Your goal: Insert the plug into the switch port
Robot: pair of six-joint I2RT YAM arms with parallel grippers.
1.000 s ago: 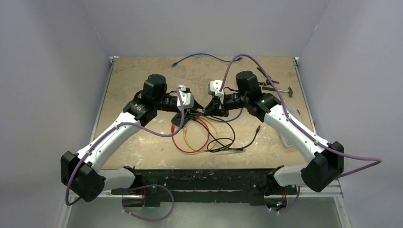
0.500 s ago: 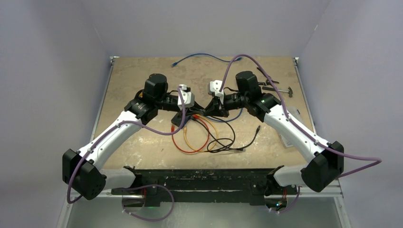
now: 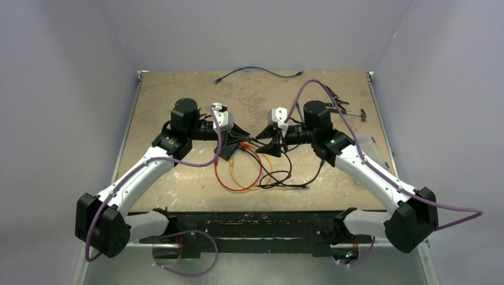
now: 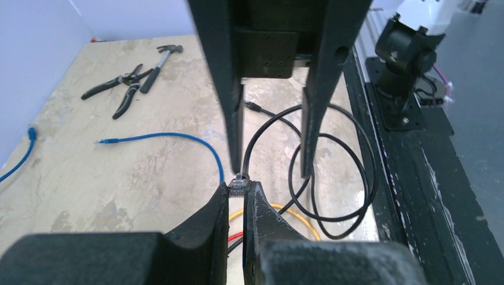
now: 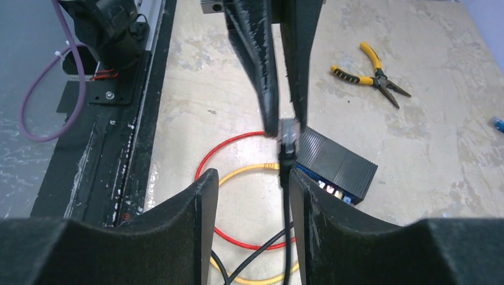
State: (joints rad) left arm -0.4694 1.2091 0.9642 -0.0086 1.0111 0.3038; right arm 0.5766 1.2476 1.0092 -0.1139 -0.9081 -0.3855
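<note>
**A:** plug status?

**B:** left gripper [image 5: 284, 126] is clamped on the plug [image 5: 289, 134], fingertips pinching the clear head from both sides. The black cable [image 5: 286, 202] trails off the plug's tail and runs through the right gripper [image 5: 252, 178]

**A:** is the right holding anything?

**B:** no. Its 2 fingers stand apart. The cable passes through the gap close to 1 of them, and I can't see anything pinched

**A:** where's the switch?

**B:** the switch [image 5: 336, 161] lies flat on the table [image 5: 196, 77]. In the right wrist view it's just below and to the right of the plug, near but not touching. Overhead, it sits by the left gripper's tips, so the left arm is nearer, and that's the arm carrying the plug

**A:** port side?

**B:** its long axis runs diagonally in that view, upper left to lower right. The ports are on the long edge facing the right wrist camera, with small lights showing there. The red cable [image 5: 205, 163] and yellow cable [image 5: 243, 172] loop out from that side. I can't tell which ports are free

**A:** plug axis vs ports?

**B:** the plug's long axis runs along the line between the 2 grippers, tail toward the right one. The nose is hidden in the left fingers. My read is that the heading is roughly right, but the plug is above the port row and off to the side. It needs to go down and across to that edge, then push along its own axis. The risk is the left fingertips fouling the switch before the plug seats
</note>
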